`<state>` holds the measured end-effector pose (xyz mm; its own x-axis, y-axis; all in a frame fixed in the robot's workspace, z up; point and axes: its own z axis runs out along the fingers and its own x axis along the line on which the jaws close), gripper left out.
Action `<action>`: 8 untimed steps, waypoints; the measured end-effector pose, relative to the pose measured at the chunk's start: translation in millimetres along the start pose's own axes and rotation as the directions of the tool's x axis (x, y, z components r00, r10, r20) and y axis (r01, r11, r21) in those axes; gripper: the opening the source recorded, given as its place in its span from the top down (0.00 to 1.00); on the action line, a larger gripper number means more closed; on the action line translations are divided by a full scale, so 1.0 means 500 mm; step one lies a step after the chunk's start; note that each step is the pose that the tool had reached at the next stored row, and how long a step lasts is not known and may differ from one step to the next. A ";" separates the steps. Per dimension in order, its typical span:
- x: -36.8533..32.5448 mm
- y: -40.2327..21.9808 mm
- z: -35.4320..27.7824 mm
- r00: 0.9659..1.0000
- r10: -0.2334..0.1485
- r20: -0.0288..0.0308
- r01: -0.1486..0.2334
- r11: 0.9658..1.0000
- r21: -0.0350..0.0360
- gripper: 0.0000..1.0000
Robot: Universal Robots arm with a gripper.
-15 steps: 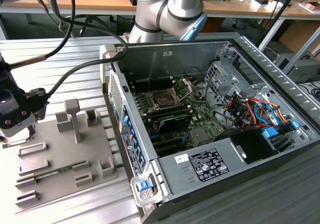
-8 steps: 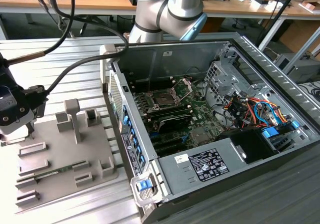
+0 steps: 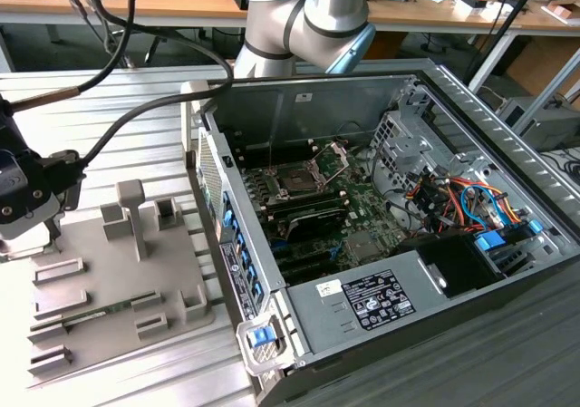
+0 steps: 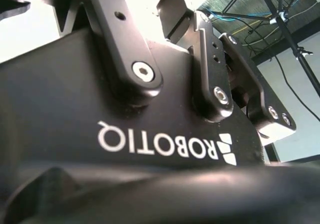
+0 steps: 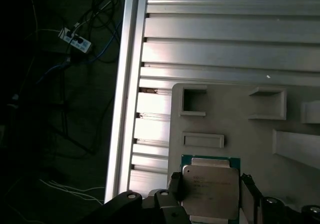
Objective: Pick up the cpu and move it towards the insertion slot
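Observation:
The cpu (image 5: 210,181), a flat square chip with a pale metal top on a green base, sits between my gripper's fingers in the first wrist view. My gripper (image 5: 211,194) is shut on it, with one dark finger (image 5: 175,184) against each side edge, over the grey parts fixture (image 5: 235,129). In the exterior view my gripper (image 3: 25,226) hangs over the fixture's edge at that view's far left. The insertion slot (image 3: 294,179) lies on the motherboard inside the opened computer case (image 3: 362,289), its silver bracket (image 3: 337,158) hinged up, well off to the exterior view's right of my gripper.
The grey fixture (image 3: 118,271) carries raised blocks and pockets on a ribbed aluminium table (image 3: 136,126). The case's tall side wall (image 3: 213,189) stands between fixture and motherboard. Thick cables (image 3: 118,62) trail from the arm. Drive cages and coloured wiring (image 3: 462,198) fill the case's far side.

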<state>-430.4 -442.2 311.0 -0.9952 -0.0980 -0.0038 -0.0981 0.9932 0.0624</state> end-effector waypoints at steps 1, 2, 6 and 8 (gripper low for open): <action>0.000 0.000 -0.001 1.000 0.000 0.000 0.000 1.000 0.000 0.45; 0.000 0.000 -0.002 1.000 0.000 0.000 0.000 1.000 0.000 0.45; 0.000 0.000 -0.006 1.000 0.000 0.000 0.000 1.000 0.000 0.45; 0.000 0.001 -0.009 1.000 0.000 0.000 0.000 1.000 0.000 0.45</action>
<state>-430.4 -442.2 315.7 -0.9952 -0.0980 -0.0038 -0.0981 0.9932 0.0625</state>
